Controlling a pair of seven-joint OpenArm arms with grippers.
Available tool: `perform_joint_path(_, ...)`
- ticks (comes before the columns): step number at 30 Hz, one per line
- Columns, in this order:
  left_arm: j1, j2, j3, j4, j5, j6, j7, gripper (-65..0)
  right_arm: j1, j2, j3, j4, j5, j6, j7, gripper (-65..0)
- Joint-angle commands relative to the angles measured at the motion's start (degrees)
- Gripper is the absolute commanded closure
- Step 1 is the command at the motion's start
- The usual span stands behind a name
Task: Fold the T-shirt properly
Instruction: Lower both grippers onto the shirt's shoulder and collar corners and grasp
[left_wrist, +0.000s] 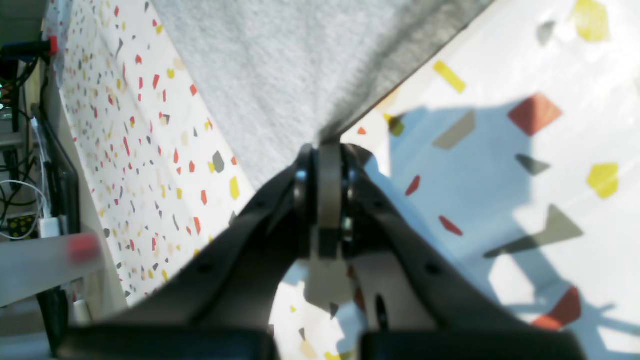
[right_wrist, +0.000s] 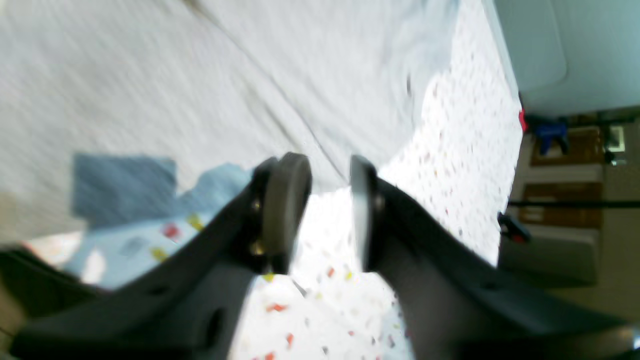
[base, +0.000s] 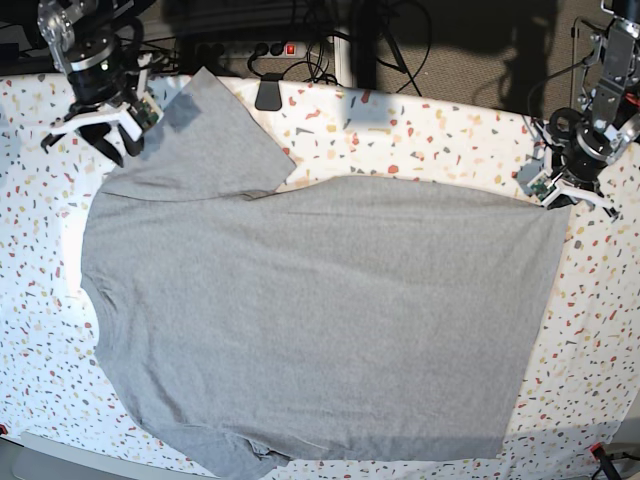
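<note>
The T-shirt (base: 320, 320), large, heather-grey soft cotton, lies spread flat on the speckled white tabletop (base: 600, 330). The left hand (left_wrist: 329, 150) pinches its sleeve tip; the right hand (right_wrist: 330, 200) stands half open, empty, near the hem. One-sided pulling could skew or bunch the limp knit.

light: i read hard bright daylight, sharp bluish shadows on the speckled cloth (left_wrist: 550, 175) | glare: whites wash out in the right wrist view | blur: right wrist view smeared throughout, t-shirt (right_wrist: 150, 75) weave streaked | left wrist view: soft at near edge, red blur at left | base view: crisp, far background dim
</note>
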Motion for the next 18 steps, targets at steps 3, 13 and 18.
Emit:
perform_joint_path(3, 0.7, -0.7, 0.1, -0.2, 0.4, -2.6, 2.9, 0.0, 0.0, 3.3, 0.4, -2.4, -0.8, -0.8, 3.5, -28.3)
perform_joint_path(13, 0.7, -0.7, 0.1, -0.2, 0.4, -2.6, 3.0, 0.0, -0.2, 13.4, 0.3, -7.1, -4.2, 3.0, 8.6, -30.0)
perform_joint_path(18, 0.7, -0.7, 0.1, -0.2, 0.5, -2.6, 3.0, 0.0, 0.3, 15.2, 0.3, -7.5, -10.6, 10.8, 12.4, -30.0)
